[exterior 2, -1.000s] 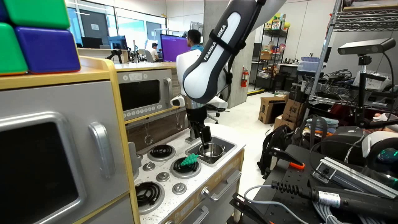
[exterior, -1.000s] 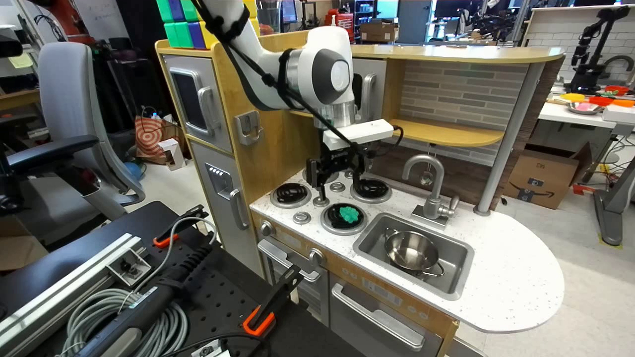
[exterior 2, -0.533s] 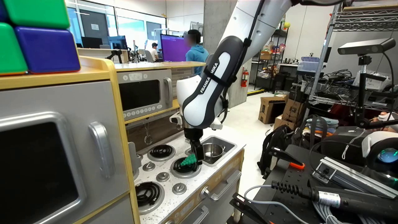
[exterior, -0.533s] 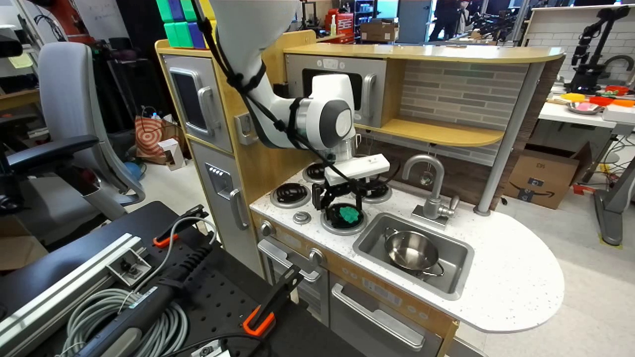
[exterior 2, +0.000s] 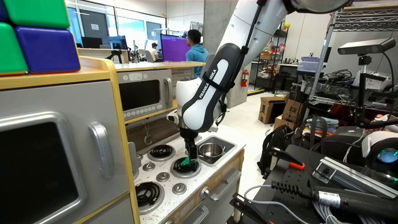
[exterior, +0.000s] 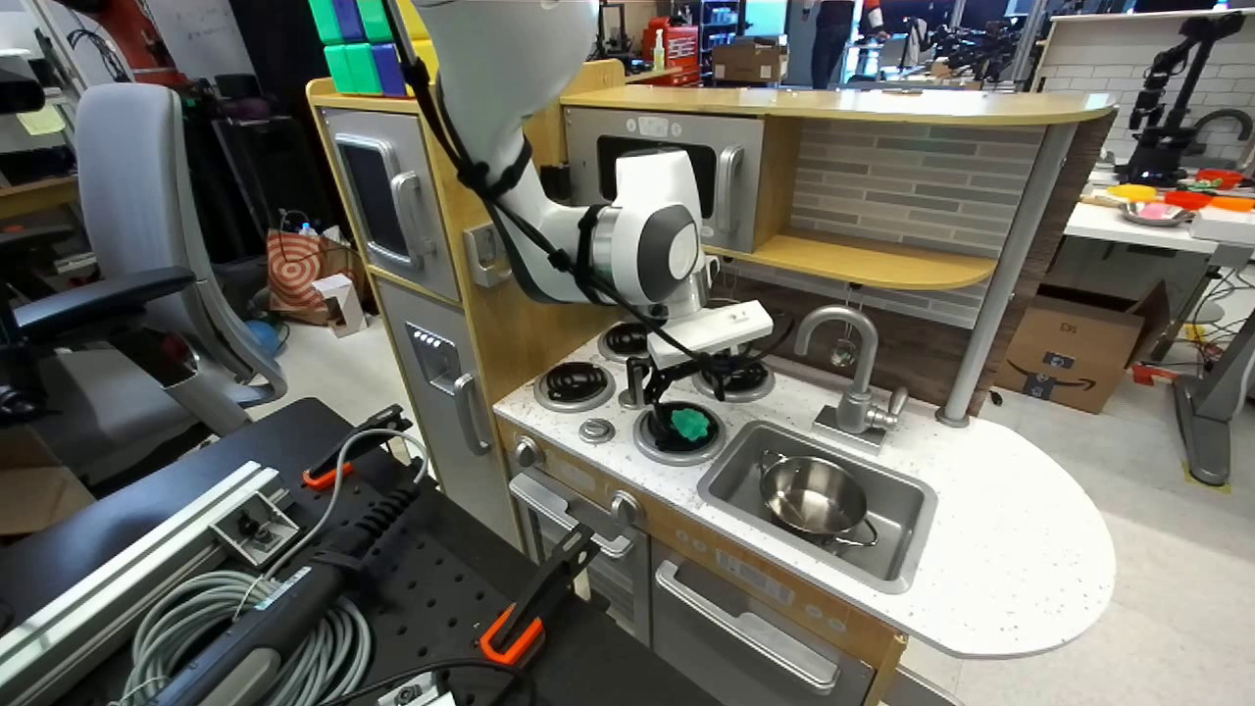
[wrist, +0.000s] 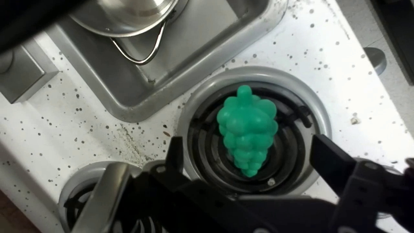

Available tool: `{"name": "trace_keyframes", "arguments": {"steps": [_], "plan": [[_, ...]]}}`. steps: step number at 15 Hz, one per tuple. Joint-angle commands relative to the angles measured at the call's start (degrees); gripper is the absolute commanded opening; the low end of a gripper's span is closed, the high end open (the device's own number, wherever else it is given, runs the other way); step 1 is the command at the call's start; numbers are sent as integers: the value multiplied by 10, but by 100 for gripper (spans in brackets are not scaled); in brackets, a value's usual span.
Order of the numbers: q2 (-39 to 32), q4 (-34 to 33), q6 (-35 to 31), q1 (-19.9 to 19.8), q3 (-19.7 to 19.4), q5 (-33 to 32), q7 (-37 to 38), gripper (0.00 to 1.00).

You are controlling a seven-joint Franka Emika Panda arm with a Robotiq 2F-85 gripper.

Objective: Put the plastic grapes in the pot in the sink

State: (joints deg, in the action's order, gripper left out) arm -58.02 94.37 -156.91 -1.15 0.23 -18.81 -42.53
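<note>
Grapes (wrist: 247, 129) lie on 1 burner (wrist: 255, 73), long axis toward sink (wrist: 197, 38), stem (wrist: 244, 92) nearest.

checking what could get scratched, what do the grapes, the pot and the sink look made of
Grapes: probably plastic or rubber, smooth satin; one even green, soft highlights.
Pot: metal, probably stainless steel, polished; bright streaks of reflection.
Sink: grey, satin; dull sheen could be metal or metallic-coloured plastic.

Grapes (wrist: 247, 129): one green bunch, lying on burner (wrist: 292, 153). Pot (exterior: 814, 497): shiny metal, two-handled, apparently upright in grey sink (exterior: 897, 549), base hidden.
</note>
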Motion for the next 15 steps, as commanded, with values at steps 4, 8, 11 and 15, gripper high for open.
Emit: {"name": "trace_keyframes", "arguments": {"steps": [4,8,11,15], "plan": [[-41,-55,31,-3,4,-4,12,100],[-53,-73,48,-6,9,-2,7,66],[-50,-77,76,-17,17,5,-3,42],[-25,-65,103,-57,29,32,-6,22]]}}
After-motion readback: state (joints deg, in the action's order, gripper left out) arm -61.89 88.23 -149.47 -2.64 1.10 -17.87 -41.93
